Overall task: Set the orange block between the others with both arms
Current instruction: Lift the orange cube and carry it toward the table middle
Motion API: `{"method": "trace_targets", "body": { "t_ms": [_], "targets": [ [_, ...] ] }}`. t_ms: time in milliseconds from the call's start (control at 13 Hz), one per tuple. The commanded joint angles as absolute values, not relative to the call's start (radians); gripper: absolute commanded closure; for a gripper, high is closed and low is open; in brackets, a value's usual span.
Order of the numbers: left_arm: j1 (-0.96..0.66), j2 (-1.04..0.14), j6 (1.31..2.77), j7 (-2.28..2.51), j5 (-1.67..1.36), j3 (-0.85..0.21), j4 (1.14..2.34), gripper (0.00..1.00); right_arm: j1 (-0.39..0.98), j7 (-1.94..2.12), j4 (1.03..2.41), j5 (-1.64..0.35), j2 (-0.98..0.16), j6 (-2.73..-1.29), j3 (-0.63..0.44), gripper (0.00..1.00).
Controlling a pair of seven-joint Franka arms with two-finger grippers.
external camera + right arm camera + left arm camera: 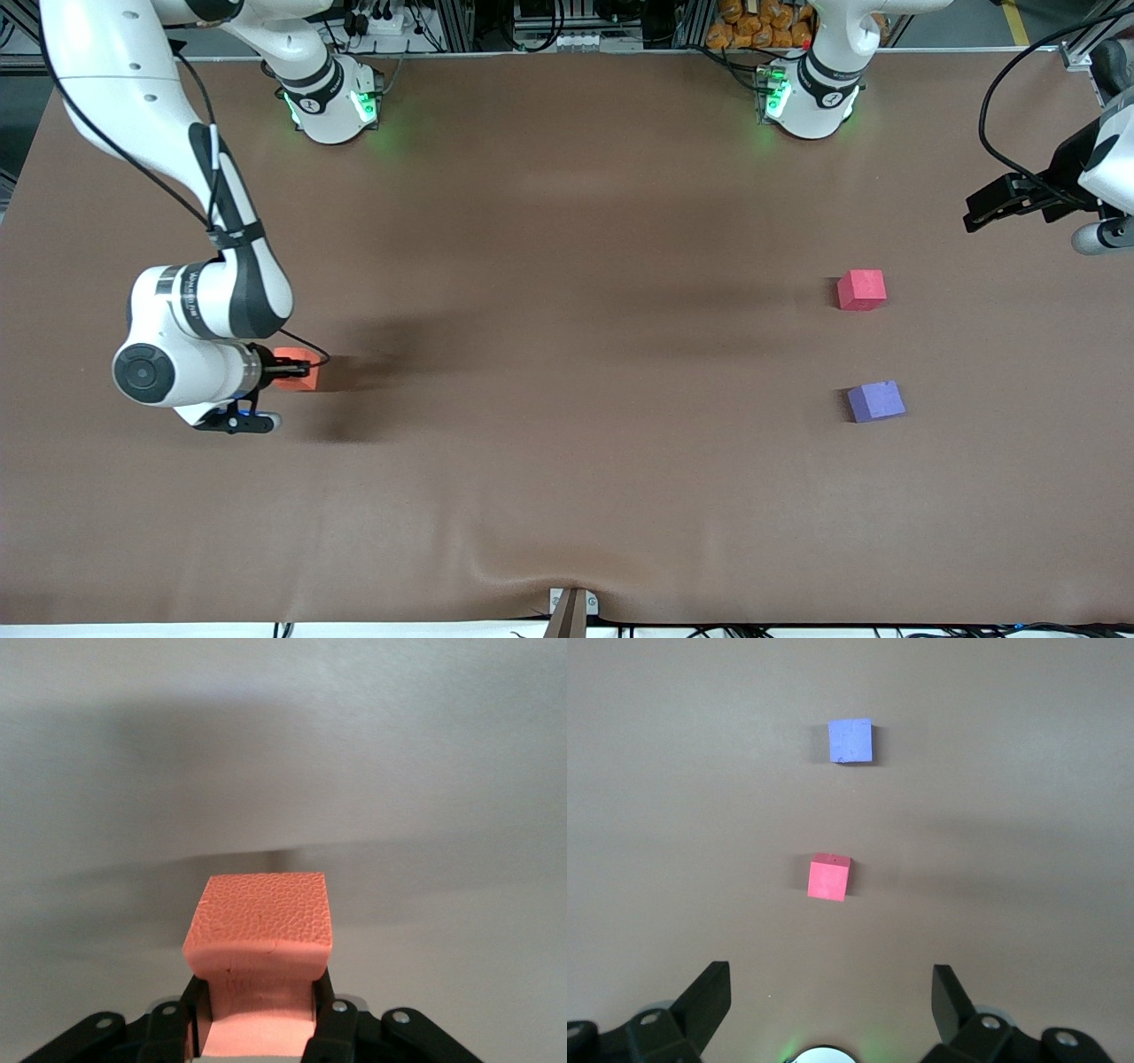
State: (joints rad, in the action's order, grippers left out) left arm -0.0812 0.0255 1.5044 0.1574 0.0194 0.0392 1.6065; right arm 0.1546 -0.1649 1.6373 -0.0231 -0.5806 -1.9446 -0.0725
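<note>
Surface: brown table cover (567, 221).
Purple-blue cube (875, 400): nearest the front camera, toward the left arm's end.
Right gripper (297, 369): fingers clamped on orange block (259, 923), at right arm's end.
Pinkish-red cube (861, 290): farther than purple-blue.
Left gripper (831, 1001): fingers apart, waiting, aloft.

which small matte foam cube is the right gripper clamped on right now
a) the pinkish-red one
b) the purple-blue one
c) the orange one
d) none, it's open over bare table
c: the right gripper is shut on the small matte orange foam cube, its sides squeezed between the fingers, while the pinkish-red cube and the purple-blue cube sit untouched toward the left arm's end of the table, where the left gripper waits open.
</note>
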Motion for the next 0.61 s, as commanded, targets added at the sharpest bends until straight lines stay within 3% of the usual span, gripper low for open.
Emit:
{"method": "trace_targets", "body": {
  "t_ms": [0, 537],
  "targets": [
    [-0.074, 0.028, 1.513, 0.146, 0.005, 0.037, 1.608, 0.00, 0.254, -0.309, 1.626, -0.031, -0.580, -1.924, -0.078, 1.00],
    [-0.077, 0.026, 1.520, 0.146, 0.005, 0.035, 1.614, 0.00, 0.483, -0.579, 1.577, -0.032, -0.583, -1.836, -0.078, 1.00]
  ]
}}
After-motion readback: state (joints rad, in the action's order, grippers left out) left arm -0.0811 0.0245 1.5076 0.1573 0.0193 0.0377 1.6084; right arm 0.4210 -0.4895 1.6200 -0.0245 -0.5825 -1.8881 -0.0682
